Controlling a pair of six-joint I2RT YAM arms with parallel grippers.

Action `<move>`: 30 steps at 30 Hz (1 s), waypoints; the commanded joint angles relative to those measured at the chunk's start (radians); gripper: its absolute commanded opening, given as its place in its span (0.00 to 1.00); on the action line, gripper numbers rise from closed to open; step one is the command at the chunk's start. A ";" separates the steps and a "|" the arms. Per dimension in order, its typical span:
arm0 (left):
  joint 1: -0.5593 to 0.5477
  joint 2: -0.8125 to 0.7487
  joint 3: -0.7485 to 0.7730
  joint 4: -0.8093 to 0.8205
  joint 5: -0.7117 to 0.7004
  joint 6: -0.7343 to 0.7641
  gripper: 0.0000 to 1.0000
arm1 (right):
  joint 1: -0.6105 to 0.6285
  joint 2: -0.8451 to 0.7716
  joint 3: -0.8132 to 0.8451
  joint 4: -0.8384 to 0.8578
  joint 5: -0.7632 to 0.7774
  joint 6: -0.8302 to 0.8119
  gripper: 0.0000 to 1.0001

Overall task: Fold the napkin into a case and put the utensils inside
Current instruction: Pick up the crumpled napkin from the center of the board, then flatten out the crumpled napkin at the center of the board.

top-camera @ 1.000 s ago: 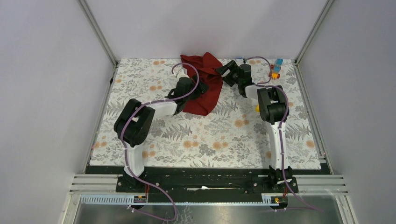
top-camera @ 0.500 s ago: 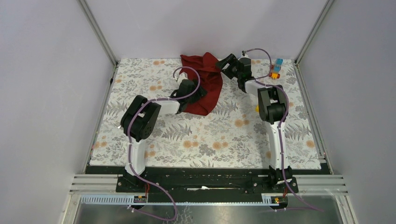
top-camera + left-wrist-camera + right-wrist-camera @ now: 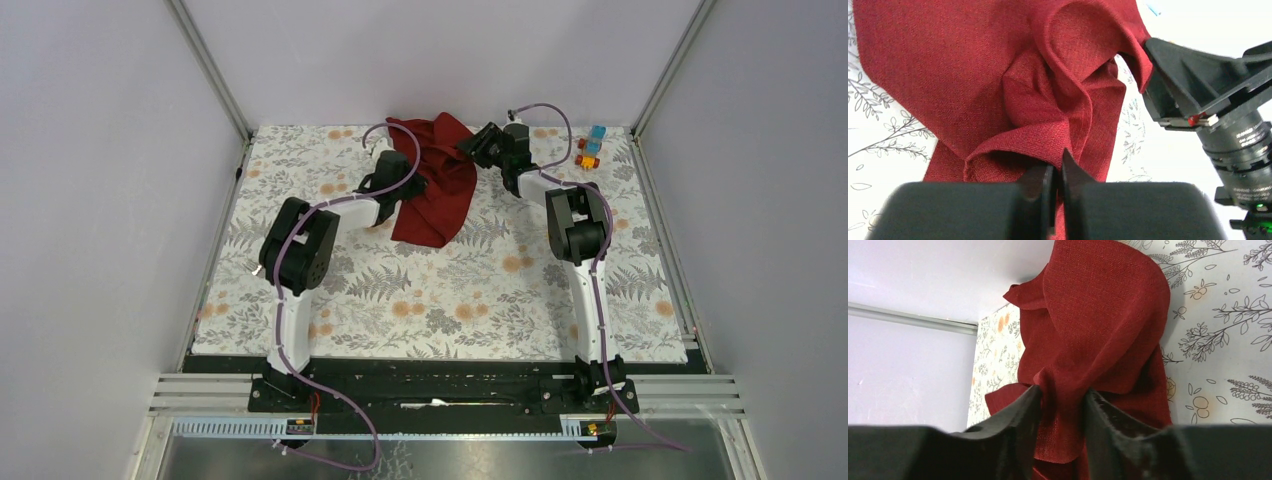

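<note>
Tabletop's far edge: left pincer, right pincer grip napkin.

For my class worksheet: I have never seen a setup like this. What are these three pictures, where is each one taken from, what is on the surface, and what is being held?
Two robot arms are bolted to the near edge of a table with a flowery cover. The wide picture looks down from above and behind them. The other two pictures come from a camera on each wrist, looking past that arm's own fingers. A crumpled dark red napkin lies at the far side. The left gripper pinches one fold of it, and the right gripper has a bunch of the cloth between its fingers. Small toy blocks sit near the far right corner. No fork or knife is in view.
</note>
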 commanded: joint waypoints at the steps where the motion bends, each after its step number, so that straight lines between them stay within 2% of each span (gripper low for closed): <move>1: 0.013 0.010 0.041 -0.015 0.025 0.022 0.00 | 0.006 0.005 0.059 -0.014 -0.016 -0.020 0.29; 4: 0.024 -0.054 0.021 -0.036 0.028 0.039 0.00 | 0.005 -0.079 0.049 -0.115 -0.013 -0.089 0.12; 7: 0.051 -0.233 -0.012 -0.104 0.095 0.043 0.00 | 0.005 -0.263 0.000 -0.311 0.004 -0.230 0.01; 9: 0.059 -0.393 -0.029 -0.185 0.108 0.078 0.00 | 0.006 -0.414 -0.064 -0.435 0.033 -0.305 0.00; 13: 0.059 -0.715 -0.045 -0.388 0.075 0.139 0.00 | 0.009 -0.712 -0.163 -0.705 -0.028 -0.433 0.00; 16: 0.059 -0.938 -0.068 -0.480 0.098 0.157 0.00 | 0.018 -0.964 -0.294 -0.802 -0.085 -0.454 0.00; 19: 0.060 -1.150 -0.076 -0.540 0.187 0.161 0.00 | 0.045 -1.229 -0.395 -0.887 -0.141 -0.445 0.00; 23: 0.058 -1.356 -0.043 -0.565 0.328 0.161 0.00 | 0.069 -1.506 -0.420 -0.974 -0.238 -0.404 0.00; 25: 0.058 -1.420 -0.001 -0.589 0.382 0.167 0.00 | 0.069 -1.604 -0.394 -1.019 -0.238 -0.378 0.00; 30: 0.059 -1.494 0.042 -0.613 0.362 0.173 0.00 | 0.068 -1.724 -0.389 -0.993 -0.254 -0.282 0.00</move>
